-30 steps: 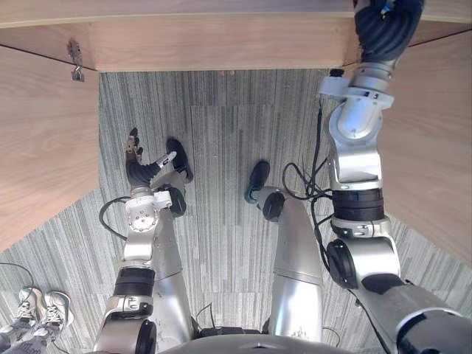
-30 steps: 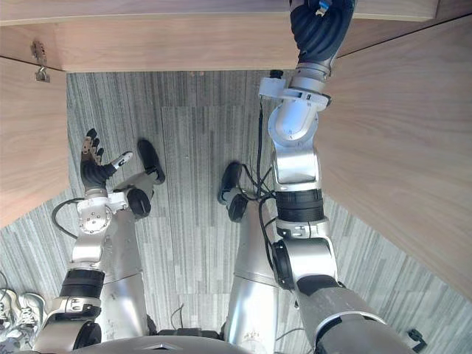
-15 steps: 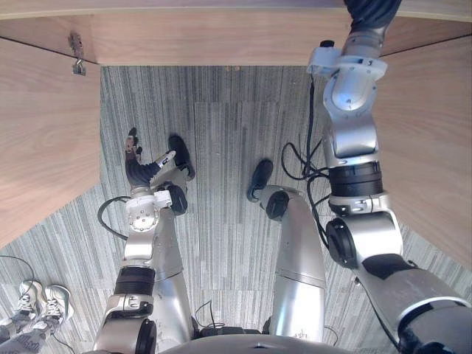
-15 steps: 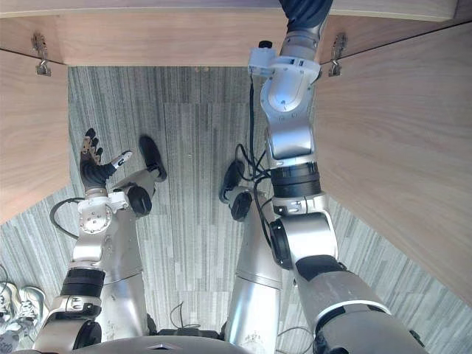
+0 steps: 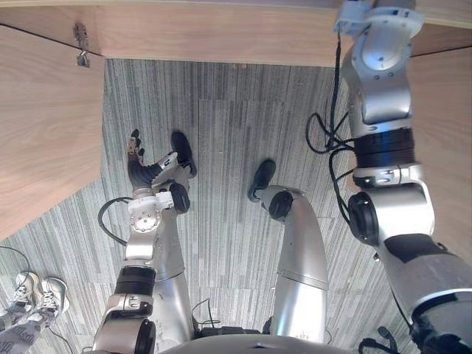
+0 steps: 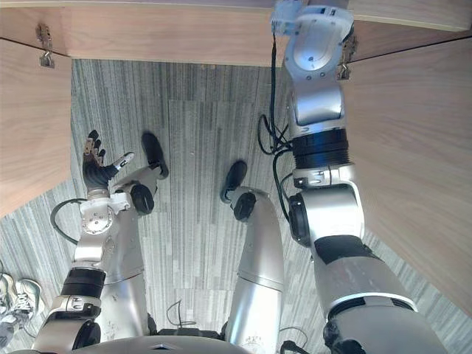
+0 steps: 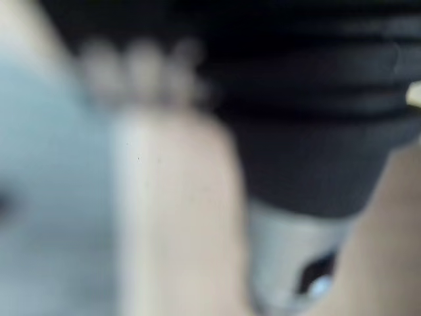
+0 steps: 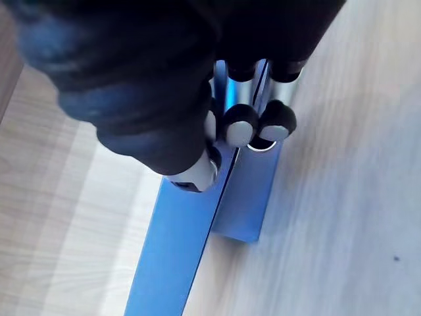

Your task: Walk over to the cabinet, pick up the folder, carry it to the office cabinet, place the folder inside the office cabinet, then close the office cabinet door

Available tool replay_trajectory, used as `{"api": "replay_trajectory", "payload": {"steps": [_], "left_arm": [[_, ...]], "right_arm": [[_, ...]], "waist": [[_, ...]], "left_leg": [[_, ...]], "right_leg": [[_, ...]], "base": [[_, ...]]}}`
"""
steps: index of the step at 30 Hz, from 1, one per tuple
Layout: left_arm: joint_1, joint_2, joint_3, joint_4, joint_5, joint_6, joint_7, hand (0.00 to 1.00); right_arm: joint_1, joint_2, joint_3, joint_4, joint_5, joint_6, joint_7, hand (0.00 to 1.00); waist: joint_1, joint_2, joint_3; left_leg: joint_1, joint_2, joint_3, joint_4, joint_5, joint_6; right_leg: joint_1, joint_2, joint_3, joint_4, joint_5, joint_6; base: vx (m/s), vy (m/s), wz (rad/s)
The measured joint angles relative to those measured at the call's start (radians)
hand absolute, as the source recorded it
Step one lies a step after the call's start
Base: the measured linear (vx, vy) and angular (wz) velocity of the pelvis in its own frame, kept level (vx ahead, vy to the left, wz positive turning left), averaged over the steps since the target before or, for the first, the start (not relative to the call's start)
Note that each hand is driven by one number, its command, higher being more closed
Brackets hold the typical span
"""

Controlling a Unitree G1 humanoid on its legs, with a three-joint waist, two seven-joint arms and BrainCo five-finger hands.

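Folder (image 8: 191, 250) sits pinched in right robot hand (image 8: 164, 99), arm (image 5: 380, 81) stretched farther.

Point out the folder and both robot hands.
folder (image 8: 181, 257), right wrist view, its blue cover.
right robot hand (image 8: 241, 126), right wrist view, a finger on the folder.
left robot hand (image 5: 139, 169), left eye view, its dark cover.

Bare carpet floor (image 5: 228, 147) lies open between left door (image 5: 44, 125) and right door (image 6: 420, 147) flanking it

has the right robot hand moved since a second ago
Yes. The right robot hand, shut on the blue folder, has gone farther forward past the cabinet edge, deeper inside.
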Motion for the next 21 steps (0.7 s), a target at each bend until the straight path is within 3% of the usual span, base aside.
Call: {"api": "replay_trajectory", "payload": {"steps": [12, 21], "left_arm": [[0.012, 0.001, -0.005, -0.002, -0.059, -0.006, -0.001, 0.00], [0.012, 0.017, 0.000, -0.002, -0.072, -0.006, -0.002, 0.00]], "right_arm": [[-0.072, -0.114, -0.012, 0.121, 0.212, 0.000, 0.001, 1.00], [-0.141, -0.119, 0.027, 0.198, 0.312, 0.008, 0.026, 1.00]], "waist": [[-0.001, 0.001, 0.000], [-0.005, 0.001, 0.000]], "left_leg": [[0.000, 0.000, 0.000, -0.003, 0.004, 0.002], [0.009, 0.001, 0.006, -0.017, 0.020, 0.005]], "right_leg": [[0.000, 0.000, -0.002, -0.002, 0.001, -0.001], [0.002, 0.002, -0.003, -0.014, 0.011, -0.007]], "base": [[-0.03, 0.000, 0.00], [0.00, 0.000, 0.00]]}}
